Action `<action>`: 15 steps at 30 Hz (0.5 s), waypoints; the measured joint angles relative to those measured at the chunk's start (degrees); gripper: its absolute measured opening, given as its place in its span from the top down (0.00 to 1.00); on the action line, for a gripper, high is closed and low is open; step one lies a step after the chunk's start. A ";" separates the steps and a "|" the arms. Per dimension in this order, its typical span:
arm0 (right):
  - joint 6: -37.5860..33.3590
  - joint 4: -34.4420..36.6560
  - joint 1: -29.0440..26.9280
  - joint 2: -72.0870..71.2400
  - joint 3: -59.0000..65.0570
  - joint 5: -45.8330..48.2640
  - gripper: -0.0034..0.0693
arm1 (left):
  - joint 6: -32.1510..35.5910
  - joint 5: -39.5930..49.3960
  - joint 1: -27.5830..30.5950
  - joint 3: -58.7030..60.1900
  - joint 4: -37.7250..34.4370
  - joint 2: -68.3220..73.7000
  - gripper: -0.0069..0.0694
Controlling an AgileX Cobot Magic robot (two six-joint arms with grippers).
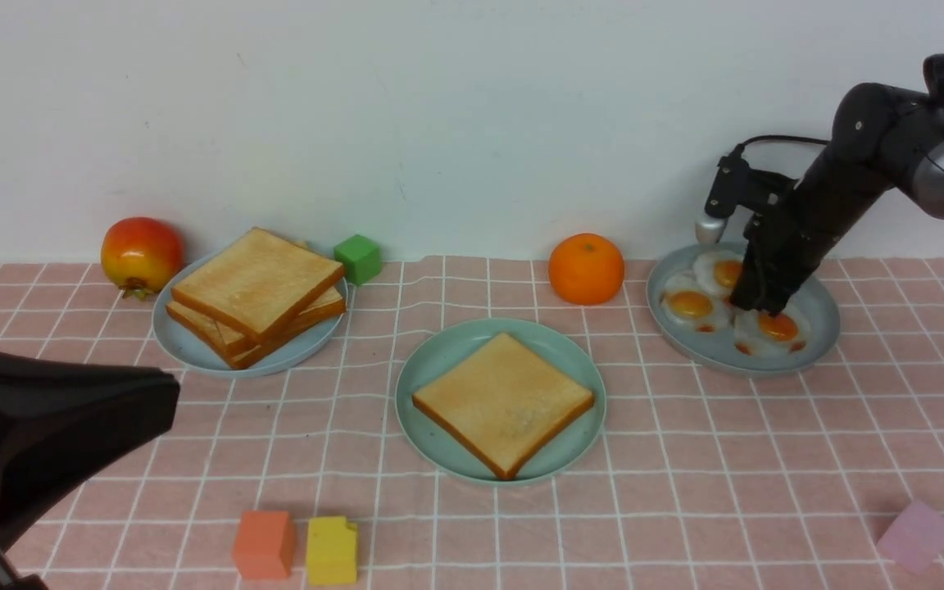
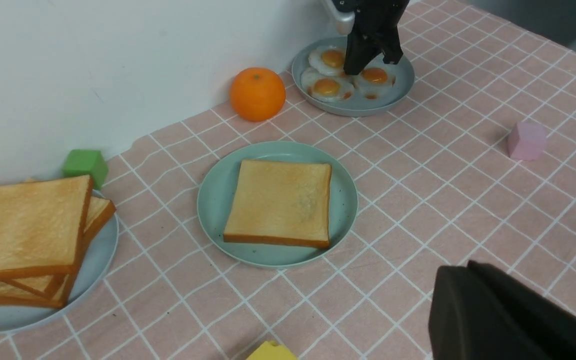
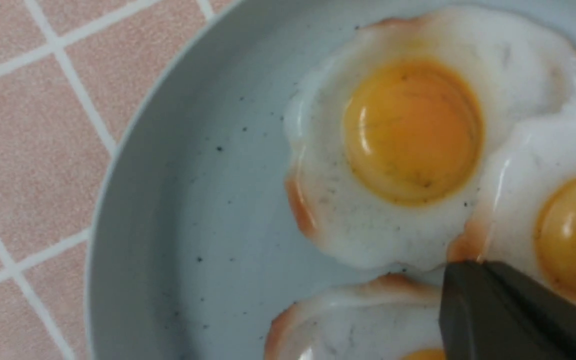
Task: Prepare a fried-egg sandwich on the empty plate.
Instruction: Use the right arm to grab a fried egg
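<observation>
Right wrist view: egg [image 3: 413, 131] beside end effector [image 3: 463, 265]

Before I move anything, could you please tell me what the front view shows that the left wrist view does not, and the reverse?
Only the front view: the orange-red block and the red-yellow fruit.

Only the left wrist view: I find no object of its own.

Both: the toast slice on the mint-green plate, the orange and the fried eggs.

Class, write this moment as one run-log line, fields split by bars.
right gripper: shut, at fried eggs | left gripper: shut | green plate: one toast slice, no egg on top
</observation>
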 joint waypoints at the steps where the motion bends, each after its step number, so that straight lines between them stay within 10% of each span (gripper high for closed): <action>1: 0.00 0.15 0.00 -0.26 0.16 0.81 0.95 | 0.00 0.00 0.00 0.00 0.00 0.00 0.90; 15: 4.79 2.48 0.00 -3.35 0.28 3.11 0.95 | 0.00 0.04 0.00 0.00 -0.05 0.00 0.90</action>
